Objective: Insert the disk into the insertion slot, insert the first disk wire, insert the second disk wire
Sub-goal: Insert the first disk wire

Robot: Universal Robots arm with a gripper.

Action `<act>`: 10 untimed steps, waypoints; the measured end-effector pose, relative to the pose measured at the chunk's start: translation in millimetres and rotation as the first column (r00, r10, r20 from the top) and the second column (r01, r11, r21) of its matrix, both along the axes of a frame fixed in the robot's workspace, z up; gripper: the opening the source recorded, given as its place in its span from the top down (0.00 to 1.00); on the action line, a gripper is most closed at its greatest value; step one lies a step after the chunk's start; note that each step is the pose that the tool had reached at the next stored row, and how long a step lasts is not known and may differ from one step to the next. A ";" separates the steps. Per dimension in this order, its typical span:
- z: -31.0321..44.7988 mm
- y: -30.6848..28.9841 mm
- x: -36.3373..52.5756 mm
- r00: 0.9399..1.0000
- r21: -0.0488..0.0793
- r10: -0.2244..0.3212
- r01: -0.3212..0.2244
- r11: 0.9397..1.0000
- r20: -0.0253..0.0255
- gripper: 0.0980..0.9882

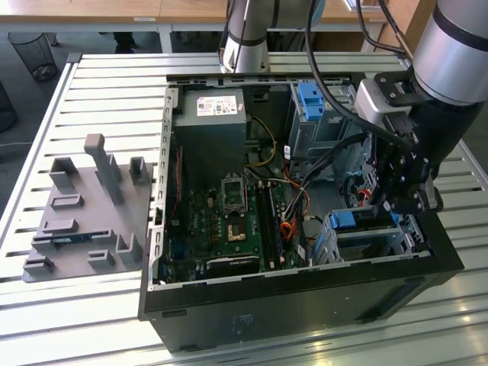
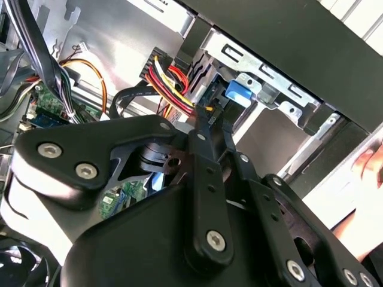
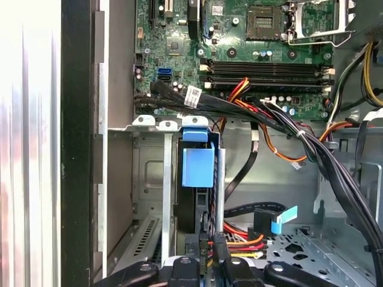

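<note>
The disk, framed by its blue carrier [image 3: 197, 161] [image 1: 354, 219] [image 2: 236, 92], sits inside the insertion slot, a low silver cage [image 3: 149, 179] [image 1: 333, 242] at the case's front corner on the exterior view's right. My gripper [image 3: 206, 248] [image 2: 206, 116] [image 1: 380, 207] reaches down into the case right at the disk's end. Its fingers are shut on the black plug of a disk wire with red, yellow and black strands [image 2: 170, 81] [image 3: 242, 239], and the plug is against the disk's end. A second black cable with a light blue tab [image 3: 281, 220] lies loose close by.
The open case holds the motherboard [image 1: 229, 213], the power supply [image 1: 210, 126] and a taller grey bay with a blue latch [image 1: 311, 103]. A thick black cable bundle [image 3: 299, 137] crosses near the cage. A grey fixture plate [image 1: 84, 206] lies on the slatted table at the exterior view's left.
</note>
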State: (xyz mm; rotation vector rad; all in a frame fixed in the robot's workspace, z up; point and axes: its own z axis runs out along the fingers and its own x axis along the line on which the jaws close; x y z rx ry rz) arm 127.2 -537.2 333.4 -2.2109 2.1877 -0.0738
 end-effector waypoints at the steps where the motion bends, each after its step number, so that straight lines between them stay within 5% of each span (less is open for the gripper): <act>1: 1.0 0.0 0.0 1.000 0.000 0.000 0.000 1.000 0.000 0.85; 7: 6.5 0.0 0.2 1.000 0.000 0.000 0.000 1.000 -0.001 0.86; 10: 7.5 0.0 0.3 1.000 0.000 0.000 0.000 1.000 -0.002 0.99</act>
